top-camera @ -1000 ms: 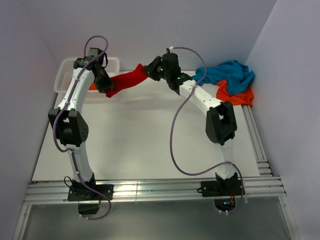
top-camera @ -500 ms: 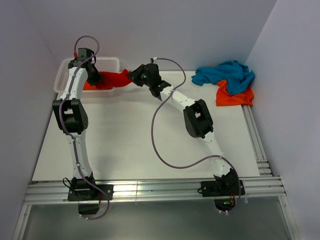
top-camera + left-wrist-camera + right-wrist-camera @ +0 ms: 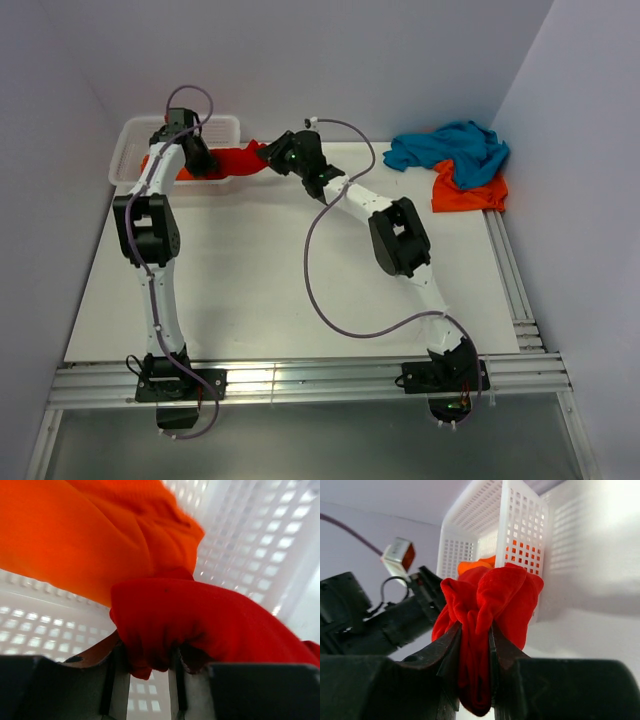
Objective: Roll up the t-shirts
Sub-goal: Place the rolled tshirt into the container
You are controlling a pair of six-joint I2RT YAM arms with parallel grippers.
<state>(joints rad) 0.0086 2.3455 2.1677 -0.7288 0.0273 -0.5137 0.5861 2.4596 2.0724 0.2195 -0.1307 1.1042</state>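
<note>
Red cloth, from above: the red t-shirt (image 3: 235,158) sags between both arms across the basket (image 3: 122,152) end, at the tabletop's (image 3: 280,270) far left. The teal t-shirt (image 3: 450,143) and orange t-shirt (image 3: 470,190) lie heaped far right.
Left wrist: the left end effector (image 3: 147,674) is nearly closed, pinching a red bunch. A second orange shirt (image 3: 75,530) lies in the basket.
Right wrist: the right end effector (image 3: 476,649) is nipped on a thick red fold.
Handling: light, limp, likely to slump; I'd grip hems or bunched folds.
Hidden: sleeves, outline and any roll can't be made out.

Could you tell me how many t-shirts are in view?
4: red t-shirt gripped by left tool and right tool; orange t-shirt in the basket; teal t-shirt atop a second orange t-shirt, far right. Others may be hidden.
</note>
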